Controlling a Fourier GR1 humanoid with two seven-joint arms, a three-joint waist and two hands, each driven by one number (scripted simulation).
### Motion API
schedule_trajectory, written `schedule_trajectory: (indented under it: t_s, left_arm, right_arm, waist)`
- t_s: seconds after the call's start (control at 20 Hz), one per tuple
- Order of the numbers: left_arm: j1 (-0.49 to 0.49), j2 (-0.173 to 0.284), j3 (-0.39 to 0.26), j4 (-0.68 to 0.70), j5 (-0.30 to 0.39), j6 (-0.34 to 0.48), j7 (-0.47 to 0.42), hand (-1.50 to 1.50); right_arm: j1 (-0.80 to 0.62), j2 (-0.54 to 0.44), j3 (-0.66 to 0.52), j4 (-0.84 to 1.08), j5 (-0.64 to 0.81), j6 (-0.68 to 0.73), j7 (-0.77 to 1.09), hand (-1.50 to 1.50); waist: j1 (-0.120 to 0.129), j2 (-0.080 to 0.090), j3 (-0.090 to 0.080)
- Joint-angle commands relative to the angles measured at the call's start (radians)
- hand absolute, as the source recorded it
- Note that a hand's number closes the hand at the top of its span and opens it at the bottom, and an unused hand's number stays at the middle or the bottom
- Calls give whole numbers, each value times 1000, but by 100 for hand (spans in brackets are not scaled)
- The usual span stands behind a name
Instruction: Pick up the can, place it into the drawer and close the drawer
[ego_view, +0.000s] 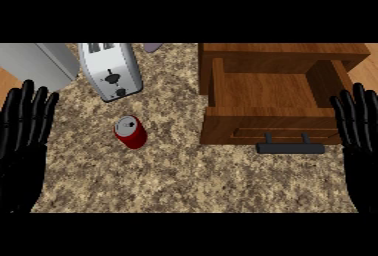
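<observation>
Head view: can (131, 132) stands upright on the table (192, 180), left of centre, between toaster (111, 70) and near edge. Left hand (26, 135) is nearer, can lies to its right; right hand (359, 135) is well apart, past the drawer (269, 107). Both hands spread, fingers up, holding nothing. Drawer open, handle (290, 148) facing us. Bare table around the can; I'd judge a side approach easy.

Even, soft light falls on the counter (192, 185); shadows faint.
</observation>
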Motion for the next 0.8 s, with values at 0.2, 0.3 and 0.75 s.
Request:
schedule_trajectory:
  t_s: [0.2,0.3,0.75]
  left_arm:
    - [-107,73,0,180,242,-268,-123,-150]
    - [-37,143,-11,216,190,-248,103,-150]
    - [-106,207,62,166,348,-296,321,-150]
  right_arm:
    - [-24,-4,22,-13,-34,38,10,-150]
    - [44,32,-45,63,-8,-64,126,-150]
    - [250,-11,-160,-27,-98,16,70,-150]
  waist:
    - [-12,-2,35]
    - [-29,7,37]
    - [-3,-8,37]
